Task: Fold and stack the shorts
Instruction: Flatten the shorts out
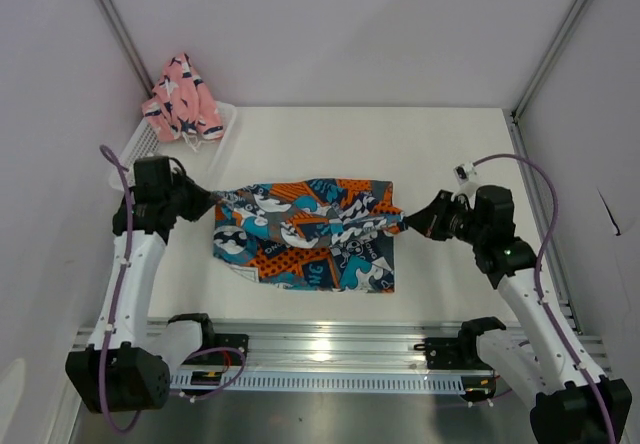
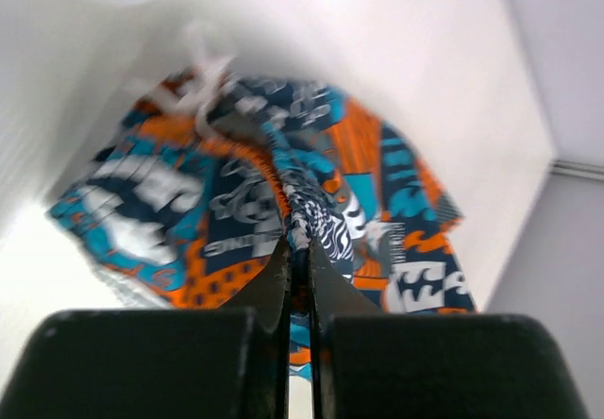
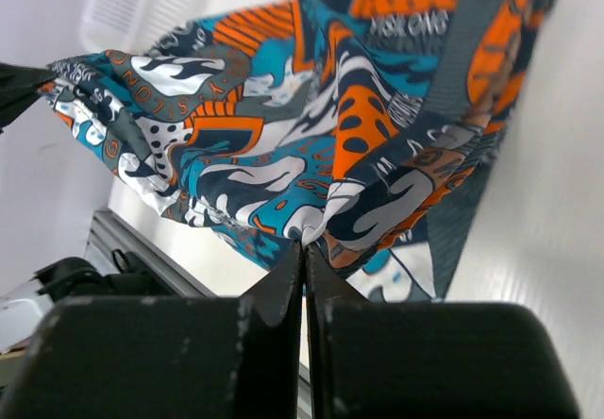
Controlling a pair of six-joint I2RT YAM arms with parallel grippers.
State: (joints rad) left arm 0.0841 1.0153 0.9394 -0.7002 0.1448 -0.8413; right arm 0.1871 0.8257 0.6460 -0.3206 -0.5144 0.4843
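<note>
At the near edge: metal rail [image 1: 330, 349] carrying both arm bases, with a narrow strip of bare tabletop [image 1: 450, 154] just beyond it.

Mid-tabletop, item 1: printed shorts [image 1: 310, 234], in blue, orange, white and grey.
- Position: centre of the tabletop, stretched between the two tools.
- Long axis: left to right, roughly parallel to the near edge. The upper hem is bunched into a taut ridge. The rest of the cloth spreads toward the near edge, and its lower edge appears to rest on the surface.
- Left tool [image 1: 207, 201]: jaws closed tight on the left end of the ridge, with cloth pinched between the fingers [image 2: 283, 277].
- Right tool [image 1: 408, 224]: jaws closed tight on the right end, pinching a fold of the fabric.
- Writing: lettering and round logos run through the print, but they are too creased and broken up to read as words.

Open room: a broad bare surface lies beyond the shorts up to the back wall, and more lies to their right. Side walls close in on both flanks.

Far left corner, item 2: pink shorts [image 1: 183, 99] with navy-and-white shapes, heaped in a white mesh basket [image 1: 140, 144], well apart from item 1.
</note>
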